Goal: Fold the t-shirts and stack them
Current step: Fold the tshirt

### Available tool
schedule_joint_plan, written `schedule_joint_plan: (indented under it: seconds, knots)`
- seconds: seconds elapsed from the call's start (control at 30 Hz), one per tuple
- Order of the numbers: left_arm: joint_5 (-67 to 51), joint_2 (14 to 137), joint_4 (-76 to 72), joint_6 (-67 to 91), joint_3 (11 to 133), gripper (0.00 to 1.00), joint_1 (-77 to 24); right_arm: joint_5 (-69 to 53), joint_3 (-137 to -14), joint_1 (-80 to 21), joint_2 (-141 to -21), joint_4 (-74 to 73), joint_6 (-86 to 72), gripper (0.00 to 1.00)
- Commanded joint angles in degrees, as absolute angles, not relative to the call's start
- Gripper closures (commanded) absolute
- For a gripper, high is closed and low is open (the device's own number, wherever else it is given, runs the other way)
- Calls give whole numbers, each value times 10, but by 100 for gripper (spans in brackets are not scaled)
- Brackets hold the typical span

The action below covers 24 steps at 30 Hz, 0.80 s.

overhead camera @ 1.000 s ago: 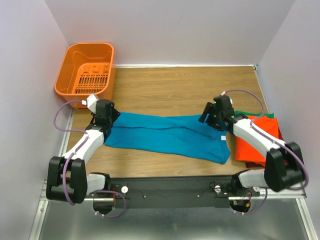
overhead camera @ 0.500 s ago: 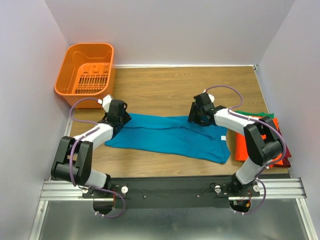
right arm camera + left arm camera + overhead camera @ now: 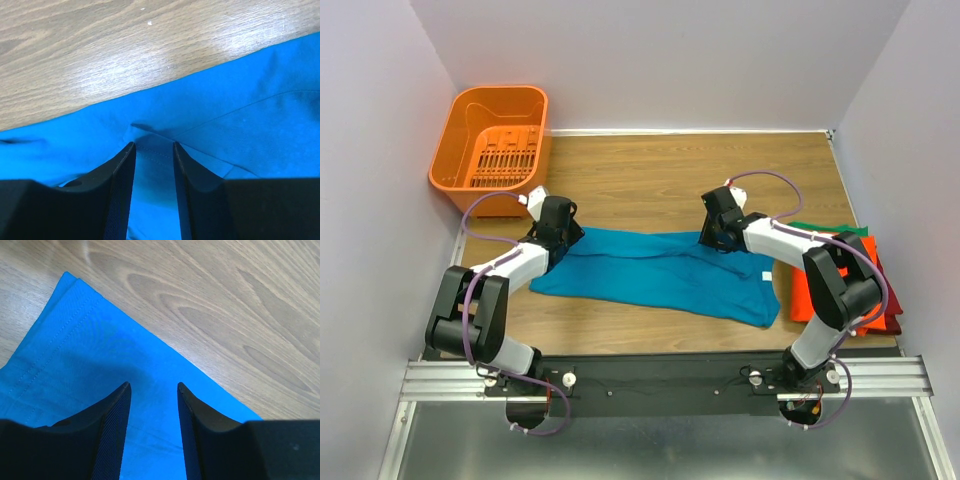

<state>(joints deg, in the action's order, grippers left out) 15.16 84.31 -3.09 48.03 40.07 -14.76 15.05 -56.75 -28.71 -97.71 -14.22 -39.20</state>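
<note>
on the wood table [image 3: 650, 170] between pale walls [image 3: 670, 60], left jaws and right jaws stand spread over the teal t-shirt [image 3: 650, 268].

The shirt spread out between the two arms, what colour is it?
The shirt is plain teal-blue; it shows best in the top external view.

Lab booth — blank walls [image 3: 670, 60], metal mounting rail [image 3: 660, 381] (wooden tabletop [image 3: 650, 170]).

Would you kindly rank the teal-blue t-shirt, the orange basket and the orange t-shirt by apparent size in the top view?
1. teal-blue t-shirt
2. orange basket
3. orange t-shirt, partly hidden by the right arm, so less sure
</note>
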Motion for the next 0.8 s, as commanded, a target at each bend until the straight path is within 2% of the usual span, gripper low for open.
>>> schedule_joint_plan:
  seconds: [0.0,0.53,0.73,0.77]
  knots:
    - [147,845,-38,476,410,51,-152,179,-581,-294,-992,-132,-401,58]
    - [150,845,-33,473,417,51,-154,187,-612,-303,-1032,-131,-389,55]
    - [153,845,-31,473,416,51,-154,190,-600,-307,-1012,-132,-393,59]
    - [153,845,-31,473,417,51,-154,190,-596,-307,-999,-132,-393,65]
